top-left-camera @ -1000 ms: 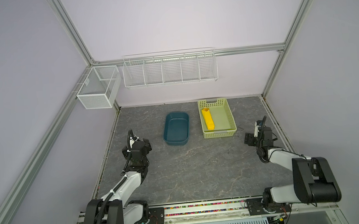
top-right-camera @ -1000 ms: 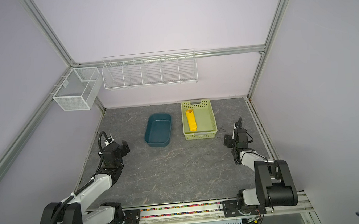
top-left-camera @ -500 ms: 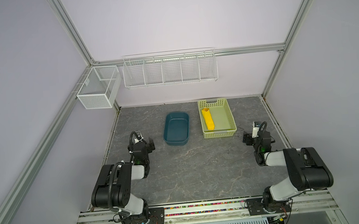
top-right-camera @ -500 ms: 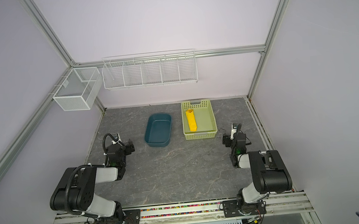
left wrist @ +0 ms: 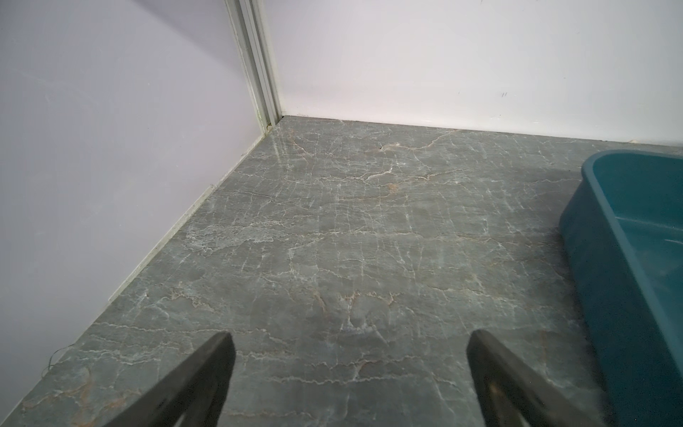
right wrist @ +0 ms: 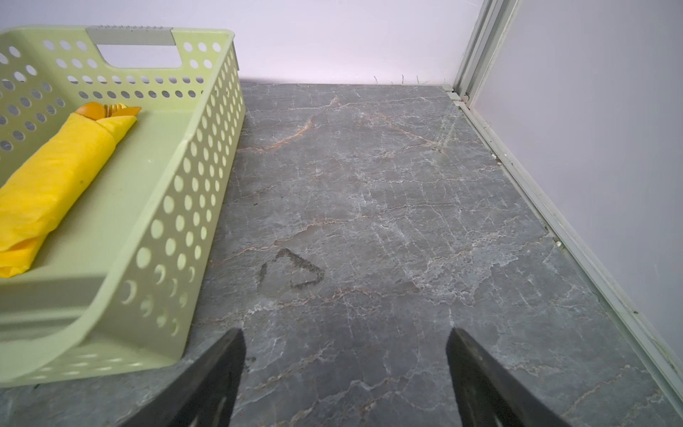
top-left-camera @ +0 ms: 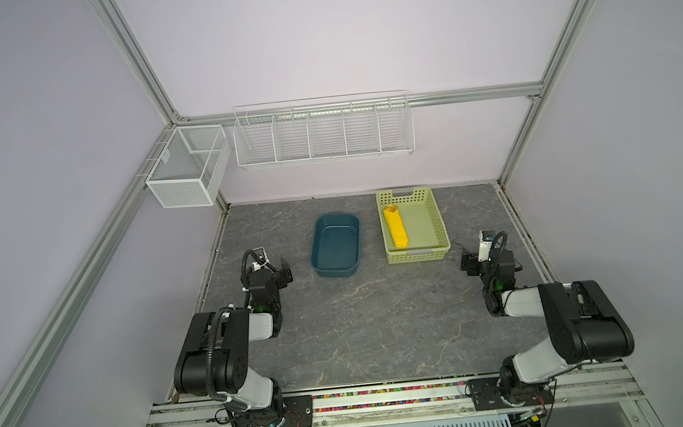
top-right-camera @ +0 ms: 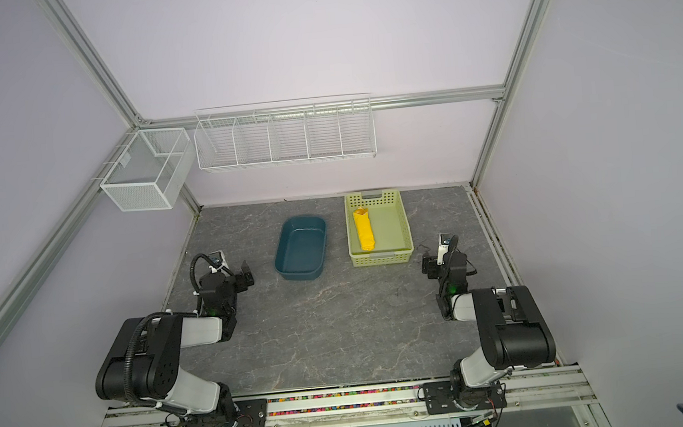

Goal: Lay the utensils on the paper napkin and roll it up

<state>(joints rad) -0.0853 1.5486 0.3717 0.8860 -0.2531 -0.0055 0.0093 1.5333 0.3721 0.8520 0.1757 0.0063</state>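
The paper napkin [top-left-camera: 396, 227] [top-right-camera: 365, 229] [right wrist: 55, 177] lies rolled into a bright yellow tube inside the pale green basket [top-left-camera: 440, 223] [top-right-camera: 406, 226] [right wrist: 177, 192]. Orange tips of the utensils [right wrist: 107, 110] stick out of the roll's far end. My left gripper [top-left-camera: 282, 271] [top-right-camera: 246, 275] [left wrist: 349, 340] hovers open over bare table at the left, empty. Just right of the basket's near corner, my right gripper [top-left-camera: 466, 264] [top-right-camera: 427, 267] [right wrist: 345, 334] is open too, with nothing between its fingers.
A dark teal tub [top-left-camera: 317, 245] [top-right-camera: 284, 248] [left wrist: 591, 222] stands left of the basket, close to my left gripper. A white wire rack [top-left-camera: 323, 132] and a mesh box [top-left-camera: 186, 168] hang on the back and left walls. Walls border the grey table.
Both arms have folded back, with their elbows now raised near the front rail. The grippers stay open at about the same spots. The roll in the basket has not moved.
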